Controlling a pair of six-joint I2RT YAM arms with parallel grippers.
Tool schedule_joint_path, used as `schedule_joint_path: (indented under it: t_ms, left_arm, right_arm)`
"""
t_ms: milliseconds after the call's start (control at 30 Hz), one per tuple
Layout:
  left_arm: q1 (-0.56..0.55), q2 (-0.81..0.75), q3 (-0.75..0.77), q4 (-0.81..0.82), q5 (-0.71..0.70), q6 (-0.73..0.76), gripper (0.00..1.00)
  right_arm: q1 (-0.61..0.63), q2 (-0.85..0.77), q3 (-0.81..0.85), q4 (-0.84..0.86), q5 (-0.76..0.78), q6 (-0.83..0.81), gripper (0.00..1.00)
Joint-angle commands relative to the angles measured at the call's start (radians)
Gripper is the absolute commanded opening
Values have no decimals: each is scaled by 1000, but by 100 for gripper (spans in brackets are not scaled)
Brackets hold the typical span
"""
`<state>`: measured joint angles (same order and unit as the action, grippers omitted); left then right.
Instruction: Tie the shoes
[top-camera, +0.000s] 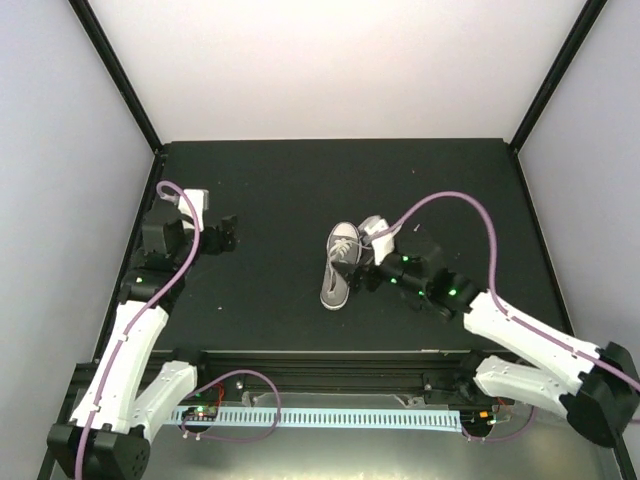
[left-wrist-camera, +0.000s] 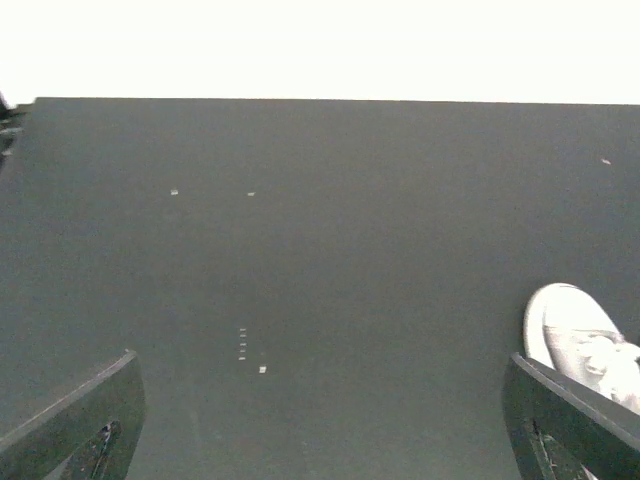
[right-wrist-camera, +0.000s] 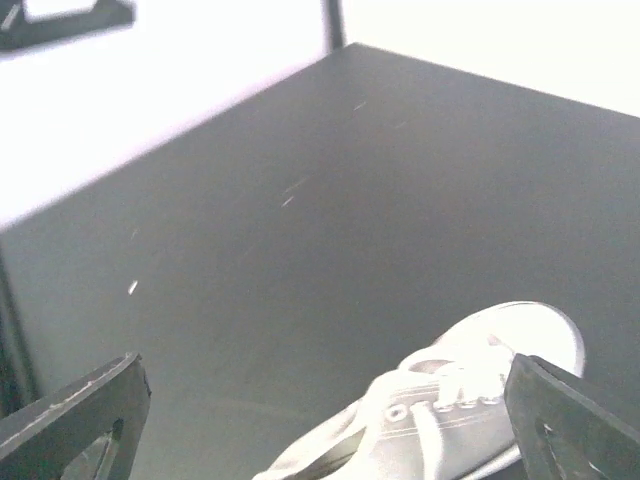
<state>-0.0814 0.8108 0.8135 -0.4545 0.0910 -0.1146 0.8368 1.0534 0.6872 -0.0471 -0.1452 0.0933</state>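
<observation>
The shoe (top-camera: 338, 268), a small grey canvas sneaker with a white sole and toe cap, lies mid-table with its toe toward the back. Its white laces (top-camera: 345, 250) lie loose over the tongue. My right gripper (top-camera: 364, 272) sits just right of the shoe, open, holding nothing. In the right wrist view the shoe (right-wrist-camera: 455, 405) lies low between the spread fingers (right-wrist-camera: 560, 420), toward the right one. My left gripper (top-camera: 226, 238) hovers open at the far left, well away from the shoe. In the left wrist view only the toe cap (left-wrist-camera: 570, 325) and part of the laced front show beside the right finger (left-wrist-camera: 570, 425).
A black mat (top-camera: 280, 200) covers the table, with pale walls on three sides and black corner posts (top-camera: 115, 70). A perforated rail (top-camera: 330, 415) runs along the near edge between the arm bases. A purple cable (top-camera: 455, 200) arcs over the right arm.
</observation>
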Motion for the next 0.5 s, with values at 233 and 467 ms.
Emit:
schedule_joint_path:
  t_ms: [233,467]
  left_arm:
    - [-261,-19,-141,144,141,-342,99]
    - [-520,88,-230,298,93,-576,99]
  right_arm:
    - [-465,-39,-63,-59,-96,414,100]
    - [-550,82,-55,-135,-78,517,100]
